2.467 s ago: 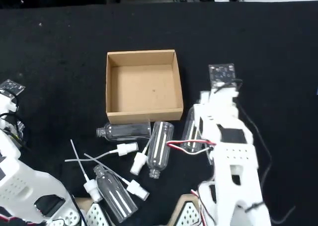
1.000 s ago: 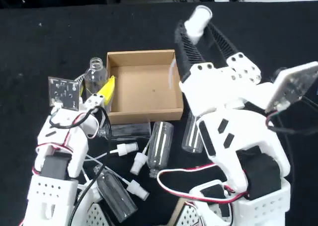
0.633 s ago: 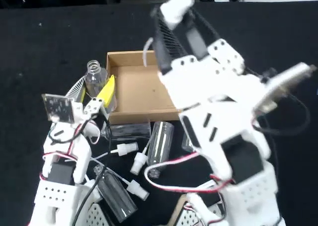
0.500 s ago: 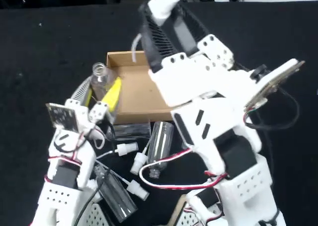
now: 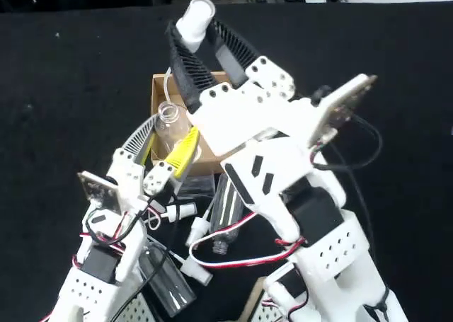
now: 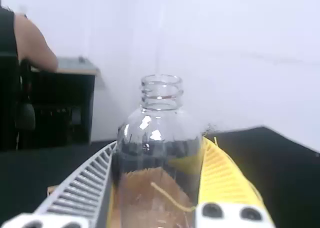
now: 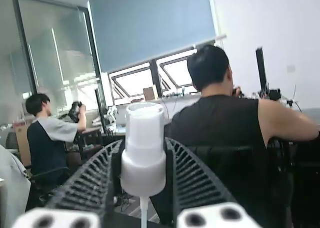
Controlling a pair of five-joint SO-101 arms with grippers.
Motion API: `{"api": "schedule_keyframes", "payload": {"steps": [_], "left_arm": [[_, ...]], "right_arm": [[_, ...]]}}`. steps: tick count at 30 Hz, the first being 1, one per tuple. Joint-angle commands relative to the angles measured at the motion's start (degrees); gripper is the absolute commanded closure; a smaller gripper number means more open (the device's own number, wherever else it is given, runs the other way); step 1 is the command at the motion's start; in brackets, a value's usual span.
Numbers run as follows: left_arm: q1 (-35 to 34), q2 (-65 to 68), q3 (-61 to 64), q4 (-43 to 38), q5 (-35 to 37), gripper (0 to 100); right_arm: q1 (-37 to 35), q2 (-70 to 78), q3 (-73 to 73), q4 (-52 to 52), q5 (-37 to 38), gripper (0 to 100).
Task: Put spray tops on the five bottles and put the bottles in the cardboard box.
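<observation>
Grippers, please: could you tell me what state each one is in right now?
Left gripper: shut on a clear bottle with no top.
Right gripper: shut on a white spray top.

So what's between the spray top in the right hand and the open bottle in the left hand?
In the high view, just the spray top's own thin tube hangs there, curving down toward the bottle's mouth, with the cardboard box's rim below it.

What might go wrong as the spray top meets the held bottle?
The right gripper holds the spray top; its thin dip tube could miss or bend at the narrow neck of the bottle. The left gripper grips that bottle only at the sides, so pressing may tilt it. Loose bottles below could get knocked.
</observation>
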Motion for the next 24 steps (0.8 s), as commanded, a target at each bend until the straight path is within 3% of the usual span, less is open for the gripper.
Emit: {"api": "schedule_keyframes", "payload": {"steps": [1, 24], "left_arm": [[0.4, -1.49, 1.36, 1.41, 0.18, 96], [0.4, -1.14, 1.36, 1.41, 0.18, 96]], "right_arm": [[-0.7, 0.4, 0.48, -1.93, 0.0, 98.7], [-0.97, 0.04, -3.03, -1.67, 0.0, 98.8]]}}
